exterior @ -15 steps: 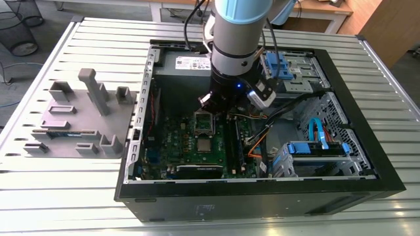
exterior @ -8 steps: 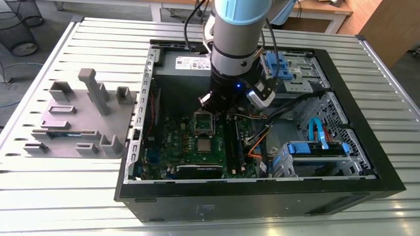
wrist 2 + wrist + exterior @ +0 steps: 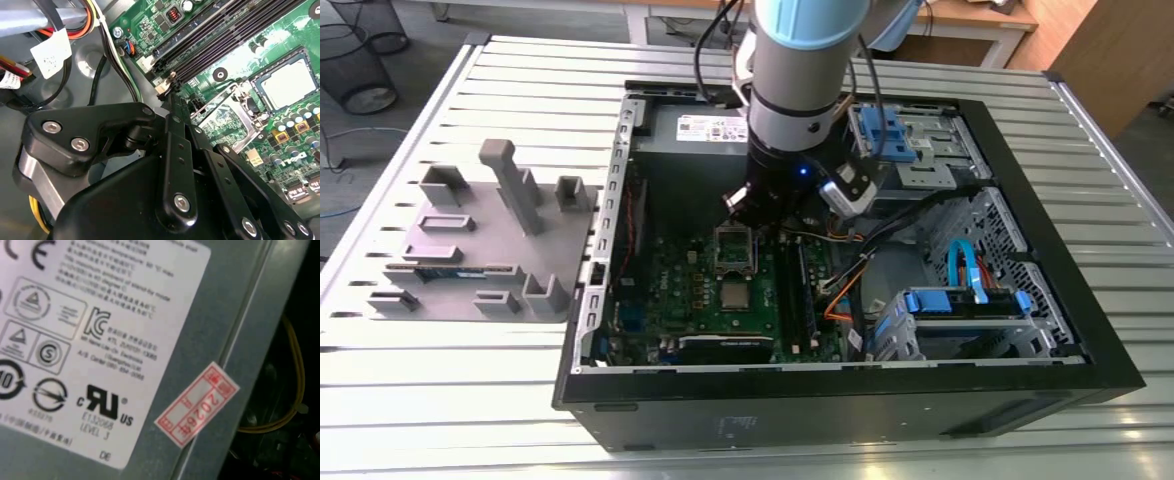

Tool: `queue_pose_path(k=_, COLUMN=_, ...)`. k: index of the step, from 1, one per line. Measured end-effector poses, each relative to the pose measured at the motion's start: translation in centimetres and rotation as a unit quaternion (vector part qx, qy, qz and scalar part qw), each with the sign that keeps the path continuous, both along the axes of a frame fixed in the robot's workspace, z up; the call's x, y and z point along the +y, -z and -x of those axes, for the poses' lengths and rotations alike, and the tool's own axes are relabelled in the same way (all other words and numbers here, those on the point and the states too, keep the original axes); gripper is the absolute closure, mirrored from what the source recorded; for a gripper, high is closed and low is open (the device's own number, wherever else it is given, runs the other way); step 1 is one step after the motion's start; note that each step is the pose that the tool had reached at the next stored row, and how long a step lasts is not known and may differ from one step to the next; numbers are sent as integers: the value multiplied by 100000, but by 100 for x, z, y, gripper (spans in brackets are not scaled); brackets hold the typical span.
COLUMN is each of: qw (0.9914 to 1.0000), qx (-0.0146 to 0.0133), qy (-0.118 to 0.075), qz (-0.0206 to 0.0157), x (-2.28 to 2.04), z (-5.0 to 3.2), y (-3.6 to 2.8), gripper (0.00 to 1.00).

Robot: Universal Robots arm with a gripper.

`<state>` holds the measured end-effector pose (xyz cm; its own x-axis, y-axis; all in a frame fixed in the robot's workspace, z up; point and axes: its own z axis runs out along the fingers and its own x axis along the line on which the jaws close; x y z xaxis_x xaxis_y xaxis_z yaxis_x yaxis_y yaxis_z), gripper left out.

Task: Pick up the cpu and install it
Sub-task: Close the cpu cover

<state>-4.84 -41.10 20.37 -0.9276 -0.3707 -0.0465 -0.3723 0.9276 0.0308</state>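
The cpu [image 3: 289, 84], a small silver-grey square, lies flat in the dark socket frame of the green board [image 3: 235, 60] in the second wrist view. In the exterior view the cpu [image 3: 736, 293] sits mid-board inside the open computer case [image 3: 854, 400]. The socket's metal cover plate [image 3: 225, 117] stands flipped open beside it. My gripper [image 3: 170, 91] hangs over the board beside that plate, apart from the cpu, black fingers [image 3: 175, 145] brought together with nothing seen between them. From outside, the gripper [image 3: 751, 215] hovers at the far end of the open plate [image 3: 734, 245].
A grey moulded tray [image 3: 467, 250] lies on the slatted table at the exterior view's left, a green memory stick [image 3: 447, 272] in it. Memory slots [image 3: 220, 35], loose cables [image 3: 107, 55], the labelled power supply [image 3: 125, 340] and blue drive cages [image 3: 961, 305] crowd the case.
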Motion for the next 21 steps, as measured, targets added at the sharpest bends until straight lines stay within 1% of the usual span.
queue_pose_path(k=2, qw=100000, qx=3, qy=-3, qz=11, x=7, z=7, y=8, gripper=89)
queue_pose_path(k=9, qw=100000, qx=-1, qy=-2, qz=4, x=9, z=43, y=19, gripper=89)
queue_pose_path(k=13, qw=100000, qx=-104, qy=-5, qz=1, x=8, z=66, y=19, gripper=89)
queue_pose_path(k=16, qw=100000, qx=-128, qy=-4, qz=6, x=5, z=68, y=2, gripper=89)
queue_pose_path(k=21, qw=100000, qx=-126, qy=0, qz=2, x=-5, z=68, y=-55, gripper=89)
